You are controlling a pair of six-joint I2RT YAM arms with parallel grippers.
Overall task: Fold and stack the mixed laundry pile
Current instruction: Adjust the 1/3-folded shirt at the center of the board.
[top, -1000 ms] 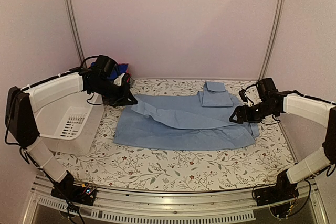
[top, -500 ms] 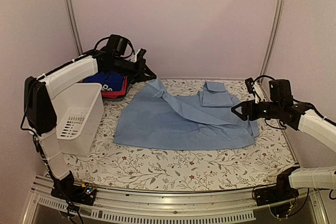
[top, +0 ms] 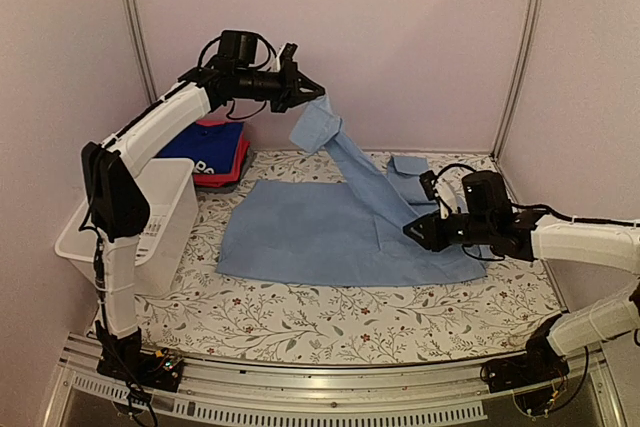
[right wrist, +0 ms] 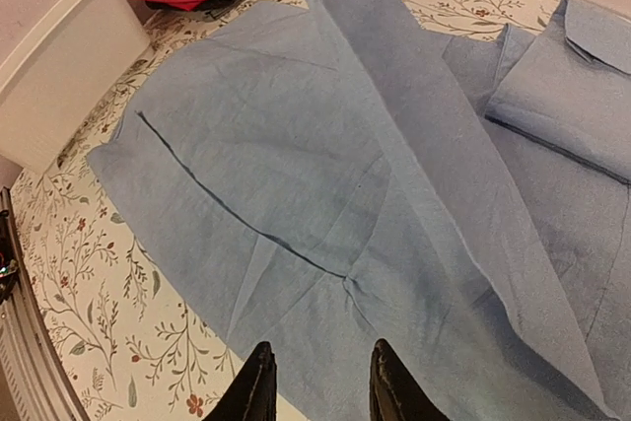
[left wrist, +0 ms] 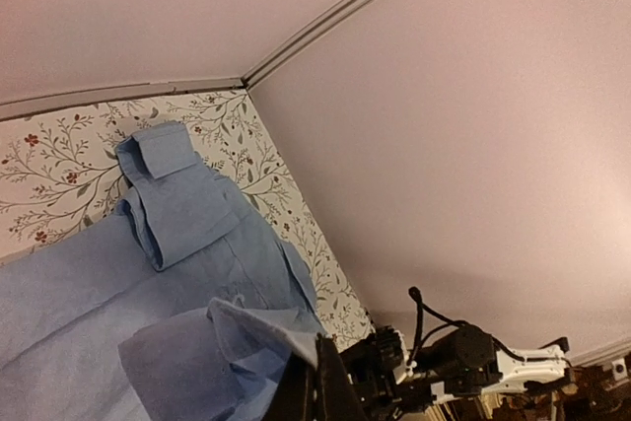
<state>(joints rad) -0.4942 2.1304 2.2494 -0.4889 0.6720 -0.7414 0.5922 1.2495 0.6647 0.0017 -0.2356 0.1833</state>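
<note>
Holding the pale-blue shirt (top: 300,232) flap high at back-left, your L gripper (top: 308,89) pinches it; cloth runs diag. down-right toward your R gripper (top: 414,231), jaws apart, low over shirt's near-right part on table (top: 330,317).

A white basket (top: 165,247), seemingly slotted, stands left on the floral table (top: 330,317).
</note>
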